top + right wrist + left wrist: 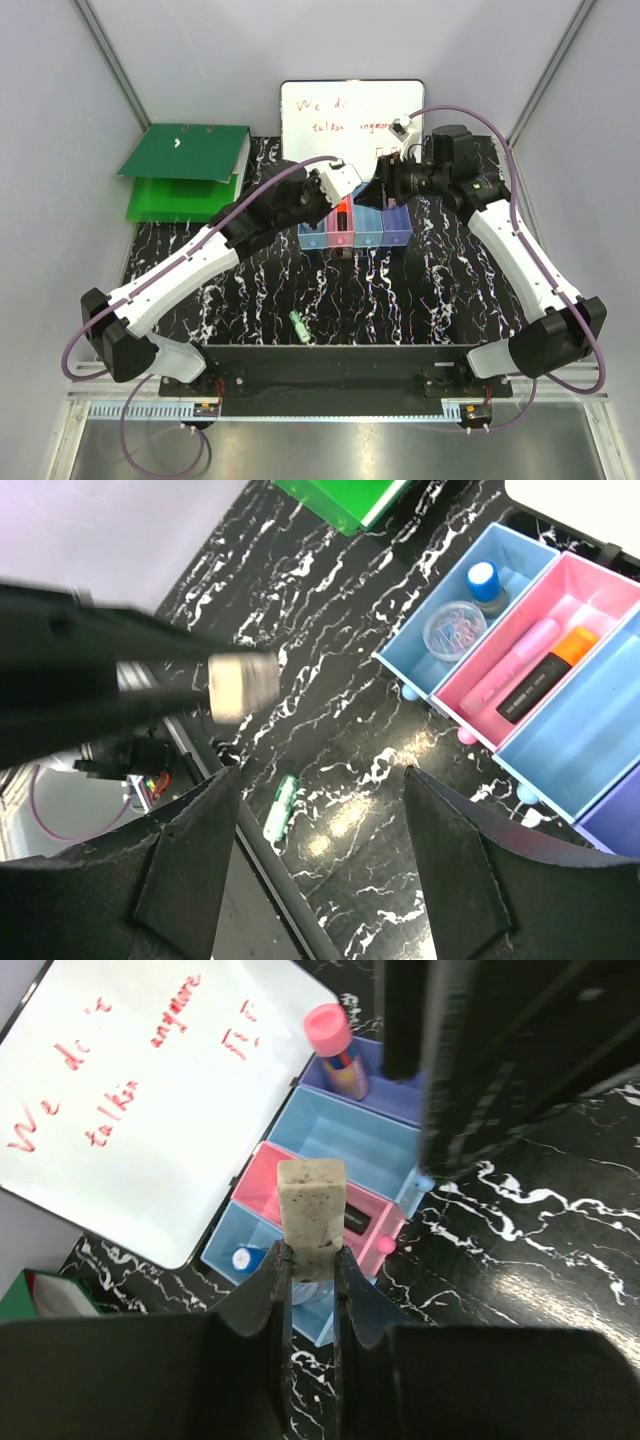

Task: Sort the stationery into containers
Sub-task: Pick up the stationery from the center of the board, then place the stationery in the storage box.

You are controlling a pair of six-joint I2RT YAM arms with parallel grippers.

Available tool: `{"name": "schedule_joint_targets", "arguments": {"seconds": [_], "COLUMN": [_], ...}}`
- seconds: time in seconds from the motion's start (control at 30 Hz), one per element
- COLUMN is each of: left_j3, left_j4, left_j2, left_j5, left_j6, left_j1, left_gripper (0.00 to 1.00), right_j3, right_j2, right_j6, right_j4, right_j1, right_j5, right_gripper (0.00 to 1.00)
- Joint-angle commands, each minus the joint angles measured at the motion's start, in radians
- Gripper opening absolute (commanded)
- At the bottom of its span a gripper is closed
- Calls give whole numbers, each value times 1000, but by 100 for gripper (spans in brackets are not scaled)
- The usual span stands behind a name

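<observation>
Robot lab cell: plain panel walls [50,150], aluminium frame rails [110,60].

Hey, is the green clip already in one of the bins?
No, the green clip lies on the marbled table, apart from the bins.

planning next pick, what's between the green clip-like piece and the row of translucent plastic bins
Right wrist view: only bare black marbled table from green clip-like piece to plastic bins.

Whiteboard [350,112] with red writing, green ring binder [185,160], black marbled tabletop [400,290]
</observation>
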Motion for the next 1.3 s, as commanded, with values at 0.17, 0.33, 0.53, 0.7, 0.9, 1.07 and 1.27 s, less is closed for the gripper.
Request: {"name": "schedule_joint_targets", "arguments": {"seconds": [0.17, 0.33, 0.53, 0.7, 0.9, 1.07, 1.27], "left_j3": [40, 72, 95, 119, 135, 132, 118], "left_j4": [42, 36, 35, 36, 47, 42, 35], "left_j2": [17, 59, 88, 93, 88, 88, 77], "left_j5": [59, 66, 58, 52, 35, 47, 35], "left_j6": [16, 16, 27, 25, 38, 30, 19], "left_j1": [-56, -69, -70, -70, -70, -70, -73], "left_gripper": [0, 0, 0, 0, 0, 0, 63], "right_j3": [73, 73, 68, 47, 24, 29, 32], "right_j2": [0, -3, -14, -21, -31, -31, -32], "right_j6": [37, 38, 38, 27, 26, 23, 23], "right_j4": [61, 62, 64, 64, 64, 65, 64], "right_j1": [-4, -4, -4, -4, -4, -4, -4], "right_j5": [-36, -37, -23, -20, -3, 27, 50], "right_gripper": [72, 72, 71, 66, 55, 23, 0]}}
